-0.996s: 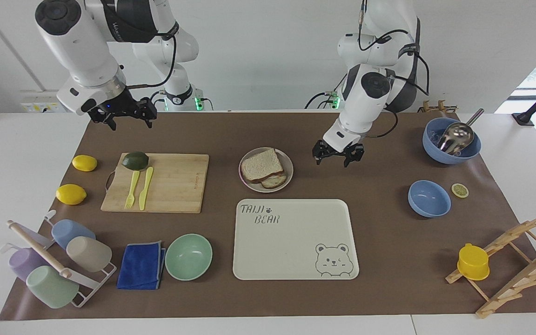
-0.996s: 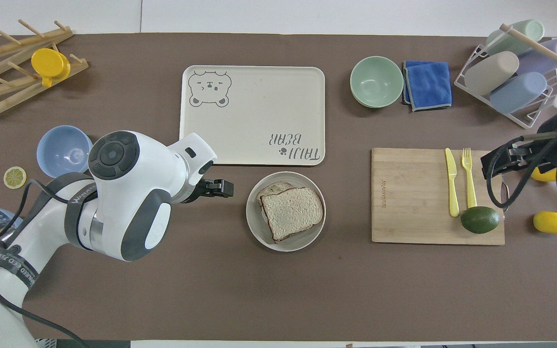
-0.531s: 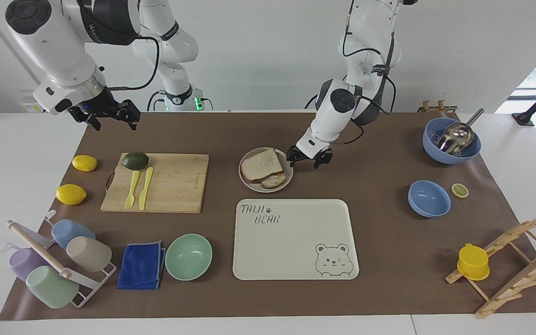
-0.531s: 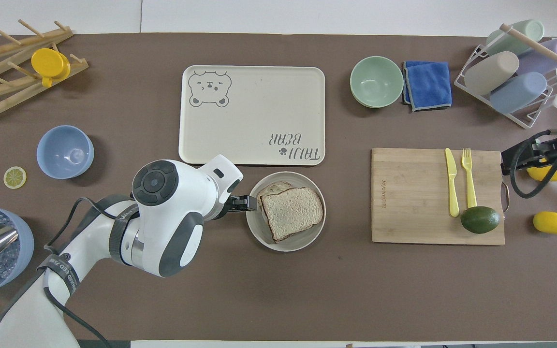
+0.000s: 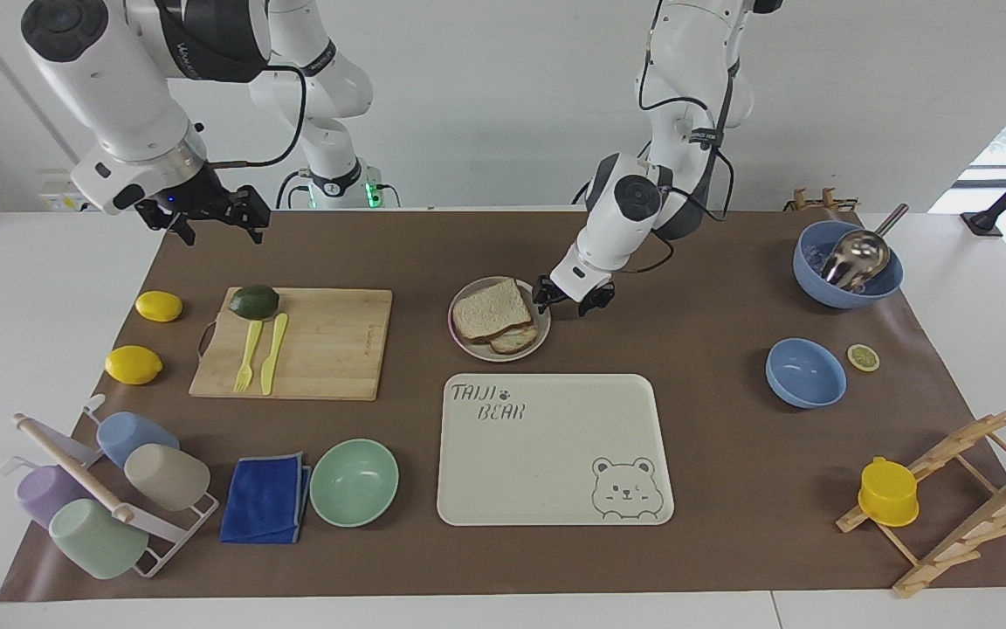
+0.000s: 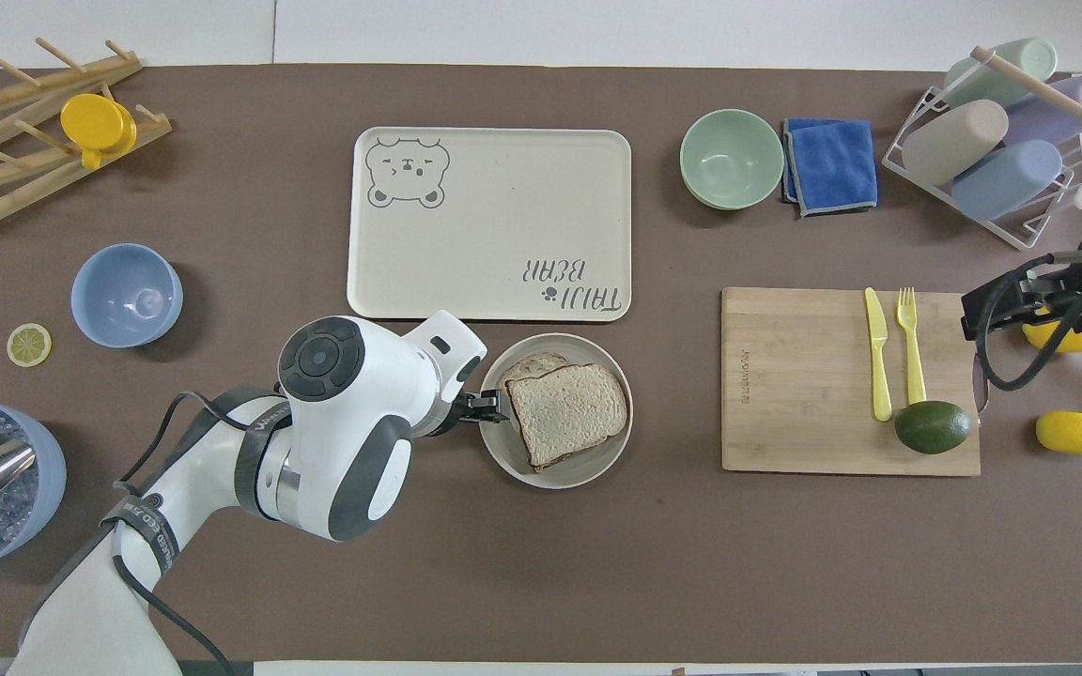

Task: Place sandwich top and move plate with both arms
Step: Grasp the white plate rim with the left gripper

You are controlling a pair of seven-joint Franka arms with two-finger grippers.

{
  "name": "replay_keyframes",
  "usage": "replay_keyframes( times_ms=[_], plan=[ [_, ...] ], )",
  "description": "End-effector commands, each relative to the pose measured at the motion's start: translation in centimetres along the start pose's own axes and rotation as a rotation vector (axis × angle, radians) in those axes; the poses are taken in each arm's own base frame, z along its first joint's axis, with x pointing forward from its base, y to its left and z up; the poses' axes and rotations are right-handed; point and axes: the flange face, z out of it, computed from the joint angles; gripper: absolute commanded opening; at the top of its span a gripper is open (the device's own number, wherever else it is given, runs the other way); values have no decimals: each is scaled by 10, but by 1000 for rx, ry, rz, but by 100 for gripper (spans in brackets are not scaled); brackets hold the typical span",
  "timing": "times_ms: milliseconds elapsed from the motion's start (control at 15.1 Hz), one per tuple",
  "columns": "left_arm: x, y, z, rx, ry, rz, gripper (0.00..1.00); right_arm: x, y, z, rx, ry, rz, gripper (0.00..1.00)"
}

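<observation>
the cream tray (image 5: 555, 472) reads "taiji bear", printed in one corner, with a bear face drawn diagonally across.

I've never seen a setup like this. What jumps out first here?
Mid-table, a plate carries a sandwich, its plain bread top resting on the slice below. The left gripper sits right at the plate's rim. The right gripper waits raised near the cutting board where an avocado lies.

Arms: glossy white shells, dark grey joint bands, round black end caps.
Cables: black, looping.
Grippers: apparently black.
</observation>
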Motion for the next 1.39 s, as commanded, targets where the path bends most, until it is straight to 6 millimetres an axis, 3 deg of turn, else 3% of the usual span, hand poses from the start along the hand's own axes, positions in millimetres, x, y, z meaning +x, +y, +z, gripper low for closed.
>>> replay_keyframes(
  times_ms=[0,664,1063,1328],
  plan=[
    [-5,8,14,-25,12,-17,77,-3,1,-2,5,-8,-16,100],
    [-2,6,18,-29,8,-23,53,-3,-1,-1,3,-16,-30,100],
    [-1,3,17,-28,7,-21,33,-3,-2,-2,3,-13,-31,100],
    [-1,2,17,-28,5,-23,0,-3,-2,-2,3,-14,-31,100]
  ],
)
